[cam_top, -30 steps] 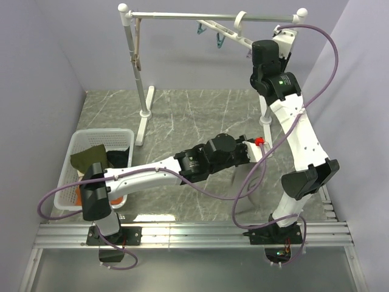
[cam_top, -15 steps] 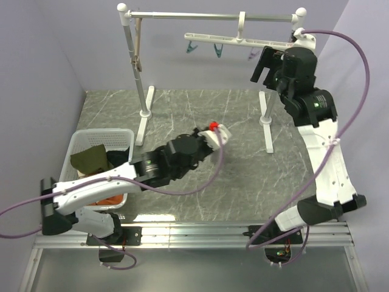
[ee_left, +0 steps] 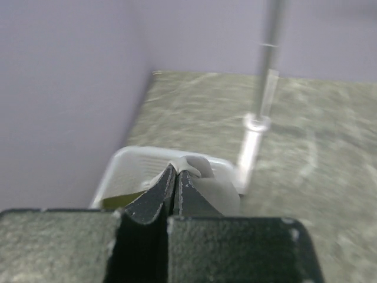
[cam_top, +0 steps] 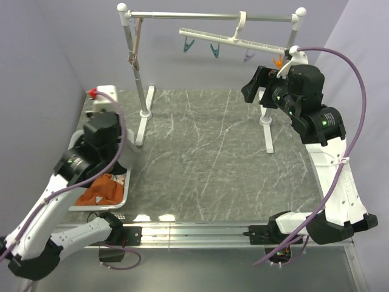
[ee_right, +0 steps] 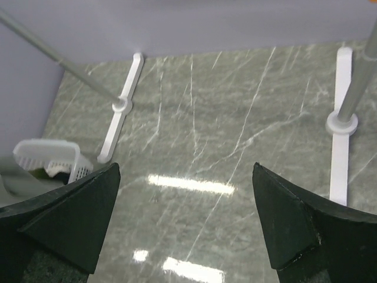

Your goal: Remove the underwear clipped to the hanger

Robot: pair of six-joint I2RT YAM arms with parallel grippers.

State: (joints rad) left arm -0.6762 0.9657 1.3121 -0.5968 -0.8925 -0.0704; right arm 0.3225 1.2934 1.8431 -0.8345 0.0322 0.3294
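Two grippers are sitting in opposite states, as we are seeing them. The left gripper is hovering above the white basket with its fingers pressed together. A pale grey cloth is lying right at their tips, and through the blur we are failing to tell whether it is pinched or resting in the basket. The olive briefs are showing inside the basket, and the orange cloth is lying at its near end. The right gripper is hanging just beside the tilted hanger, fingers spread wide, gripping nothing.
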